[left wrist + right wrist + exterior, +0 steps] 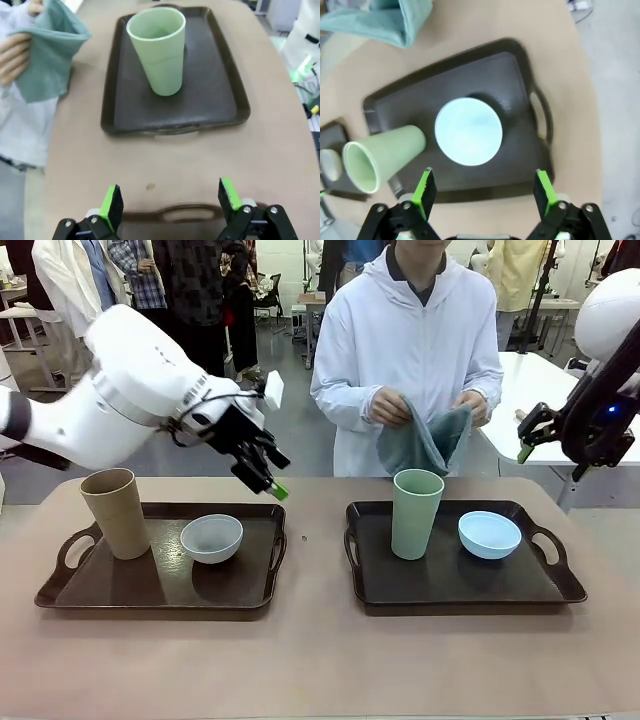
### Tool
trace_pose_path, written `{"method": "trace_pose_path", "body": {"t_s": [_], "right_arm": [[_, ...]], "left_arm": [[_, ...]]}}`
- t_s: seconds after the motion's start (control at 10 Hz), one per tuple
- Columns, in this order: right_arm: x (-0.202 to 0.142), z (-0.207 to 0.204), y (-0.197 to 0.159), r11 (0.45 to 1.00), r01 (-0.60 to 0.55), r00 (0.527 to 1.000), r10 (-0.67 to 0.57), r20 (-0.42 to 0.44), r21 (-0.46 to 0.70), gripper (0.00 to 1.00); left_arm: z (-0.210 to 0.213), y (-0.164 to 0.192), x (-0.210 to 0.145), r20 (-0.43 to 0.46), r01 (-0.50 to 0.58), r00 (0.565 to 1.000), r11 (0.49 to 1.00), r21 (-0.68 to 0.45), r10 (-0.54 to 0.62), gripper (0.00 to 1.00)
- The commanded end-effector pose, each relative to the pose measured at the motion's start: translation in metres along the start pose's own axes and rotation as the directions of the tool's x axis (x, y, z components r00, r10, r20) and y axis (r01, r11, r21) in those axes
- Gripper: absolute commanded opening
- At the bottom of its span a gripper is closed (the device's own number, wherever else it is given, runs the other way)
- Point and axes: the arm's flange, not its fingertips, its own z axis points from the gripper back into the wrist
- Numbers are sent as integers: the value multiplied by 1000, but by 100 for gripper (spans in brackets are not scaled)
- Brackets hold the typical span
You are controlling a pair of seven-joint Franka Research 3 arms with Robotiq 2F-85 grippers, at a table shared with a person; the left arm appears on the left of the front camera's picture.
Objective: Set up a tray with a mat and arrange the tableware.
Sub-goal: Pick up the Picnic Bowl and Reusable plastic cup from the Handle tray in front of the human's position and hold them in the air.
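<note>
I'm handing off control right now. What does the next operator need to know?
Left gripper: open, empty, hovering beside the left tray.
Right gripper: open, empty, raised near the right tray.
On the left tray: tan tumbler, white bowl. On the right tray: pale green tumbler, light blue bowl.
Person's hands hold a teal cloth at the far side.
To do: no mat lies on either tray yet.

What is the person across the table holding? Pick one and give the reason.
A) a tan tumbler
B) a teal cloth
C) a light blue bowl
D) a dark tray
B: the person's hands grip a teal cloth, while the tan tumbler stands on the left tray and the light blue bowl sits on the right tray.
</note>
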Motion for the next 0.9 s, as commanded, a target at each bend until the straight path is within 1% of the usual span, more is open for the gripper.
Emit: {"method": "trace_pose_path", "body": {"t_s": [0.0, 0.1, 0.2, 0.3, 0.5, 0.6, 0.7, 0.8], "right_arm": [[4, -5, 0, 998, -53, 996, 50, -72, -35, 100], [5, -17, -5, 997, -78, 993, 75, -94, -21, 100], [6, -27, -8, 993, -115, 987, 113, -110, -7, 100], [9, -38, -11, 986, -164, 977, 163, -134, 4, 100], [9, -53, -12, 976, -214, 963, 218, -159, 47, 100], [10, -60, -15, 967, -252, 951, 256, -174, 47, 100], [8, -66, -13, 956, -290, 937, 295, -186, 51, 100], [8, -71, -14, 953, -298, 935, 302, -184, 53, 100]], "left_arm": [[-34, 16, -8, 115, 72, 991, 995, -68, -64, 100], [-56, 18, -11, 170, 99, 982, 990, -97, -81, 100], [-72, 20, -10, 203, 107, 975, 991, -86, -87, 100], [-89, 24, -8, 230, 110, 970, 988, -109, -83, 100], [-116, 20, 5, 244, 143, 964, 981, -134, -107, 100], [-126, 22, 13, 246, 132, 964, 986, -102, -103, 100], [-127, 22, 23, 274, 108, 958, 990, -91, -79, 100], [-133, 21, 31, 298, 93, 952, 993, -70, -69, 100]]}}
